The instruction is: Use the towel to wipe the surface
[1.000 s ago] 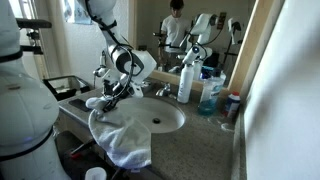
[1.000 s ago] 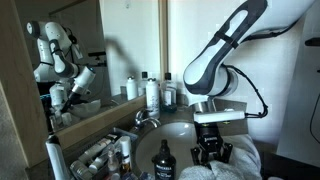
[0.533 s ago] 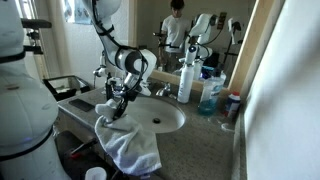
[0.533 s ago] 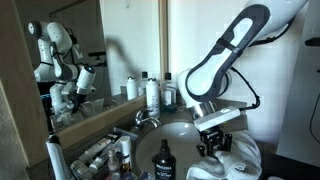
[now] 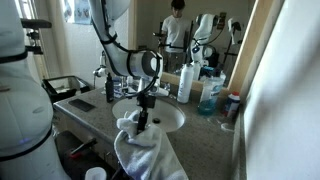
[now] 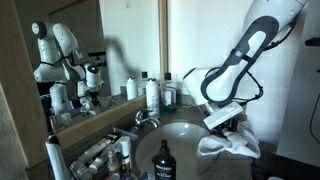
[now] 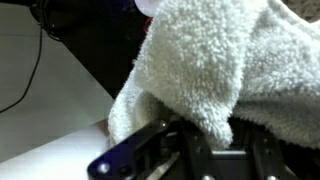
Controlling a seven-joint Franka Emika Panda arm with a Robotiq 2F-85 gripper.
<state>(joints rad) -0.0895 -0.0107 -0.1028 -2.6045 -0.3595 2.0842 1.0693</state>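
Observation:
My gripper (image 5: 138, 118) is shut on a white terry towel (image 5: 140, 150) and holds it over the front rim of the counter beside the round white sink (image 5: 165, 118). The towel hangs down in a bunch below the fingers. In an exterior view the towel (image 6: 228, 146) drapes at the sink's right edge under the gripper (image 6: 228, 122). In the wrist view the towel (image 7: 215, 55) fills most of the frame, pinched between the dark fingers (image 7: 205, 150).
A faucet (image 6: 147, 118) stands behind the sink. Bottles (image 5: 185, 80) and a blue-liquid container (image 5: 208, 97) stand at the mirror. A dark pump bottle (image 6: 163, 165) and several bottles (image 6: 152, 92) crowd the counter. A mirror backs the counter.
My arm has swung across the sink's front toward the counter edge, carrying the towel with it. The towel now hangs lower and further along the rim.

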